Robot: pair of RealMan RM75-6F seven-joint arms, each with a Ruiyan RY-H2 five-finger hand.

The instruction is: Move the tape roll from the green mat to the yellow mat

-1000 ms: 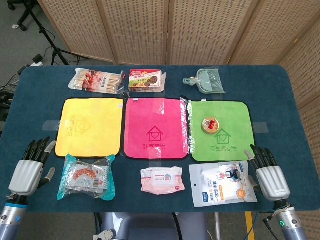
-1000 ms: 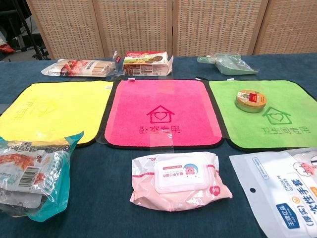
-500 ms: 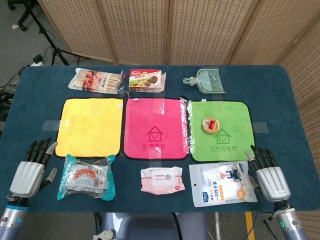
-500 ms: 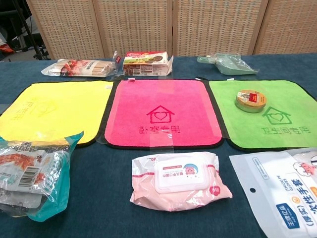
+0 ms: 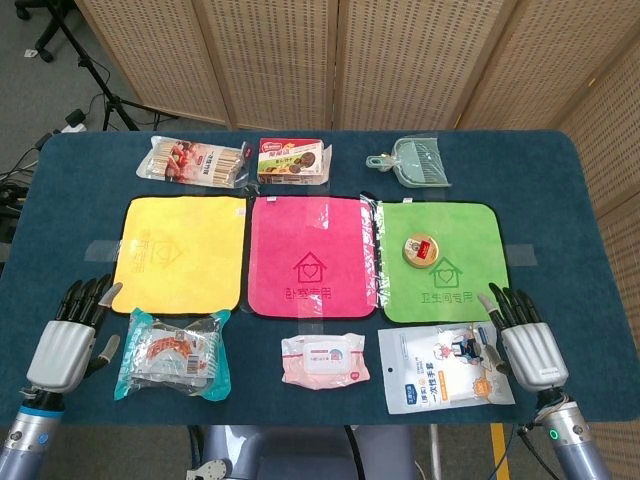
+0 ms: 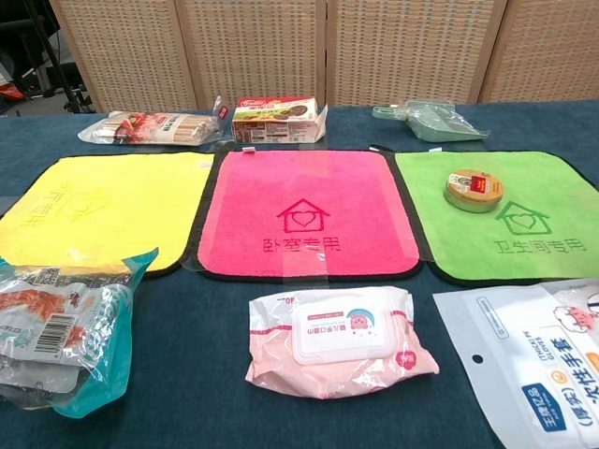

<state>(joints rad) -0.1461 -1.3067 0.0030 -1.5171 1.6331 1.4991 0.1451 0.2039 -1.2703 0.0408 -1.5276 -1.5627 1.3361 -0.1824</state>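
The tape roll [image 5: 419,249] [image 6: 474,189], a flat round roll with a red and tan top, lies on the green mat [image 5: 463,232] [image 6: 547,192] near its middle. The yellow mat [image 5: 180,250] [image 6: 103,201] lies bare at the left of the row. My right hand [image 5: 522,342] hovers open near the table's front right edge, below the green mat, well apart from the roll. My left hand [image 5: 70,337] is open at the front left, just below the yellow mat's corner. Neither hand shows in the chest view.
A pink mat [image 5: 312,255] lies between the two mats. A snack bag [image 5: 172,353], a wipes pack [image 5: 324,361] and a white pouch [image 5: 445,366] line the front. A stick packet [image 5: 194,161], a box [image 5: 291,161] and a green dustpan [image 5: 415,164] sit at the back.
My right hand has shifted slightly left and up toward the green mat. My left hand has edged a little toward the yellow mat. The tape roll has not moved.
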